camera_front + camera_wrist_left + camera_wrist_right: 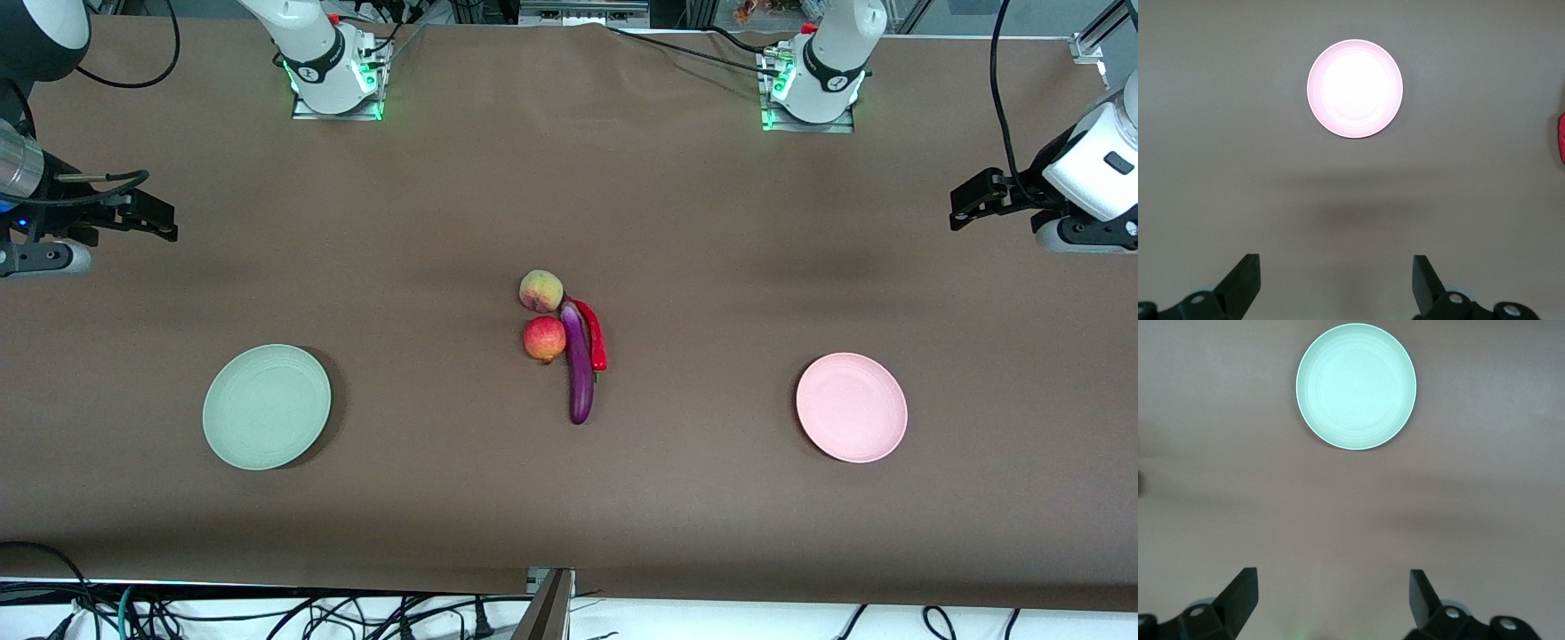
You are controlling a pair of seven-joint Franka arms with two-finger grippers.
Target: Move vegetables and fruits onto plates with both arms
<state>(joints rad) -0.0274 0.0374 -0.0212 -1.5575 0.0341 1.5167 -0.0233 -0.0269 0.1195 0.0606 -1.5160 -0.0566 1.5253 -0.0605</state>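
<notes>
While both arms wait at the ends of the bench (569, 178), all four pieces of produce lie clustered at its middle, midway between the two plates and about equally far from each claw. The left claw (965, 203) hangs over the bench's end on the left arm's side, jaws spread wide and empty; the right claw (156, 218) hangs over the other end, likewise wide open with nothing held.

The eggplant (579, 374) lies with its long axis running from the robots' edge toward the camera's edge, so either claw must close across it from the sides. The chili pepper (593, 333) lies alongside it, touching, on the side toward the left arm. The redder fruit (544, 340) touches the eggplant on the side toward the right arm, and the peach (540, 290) sits just beside that fruit, farther from the camera.

By that layout, the chili likely suits the left arm and the pink plate (851, 407); the fruits suit the right arm and the mint green plate (266, 406). Both plates are bare.
</notes>
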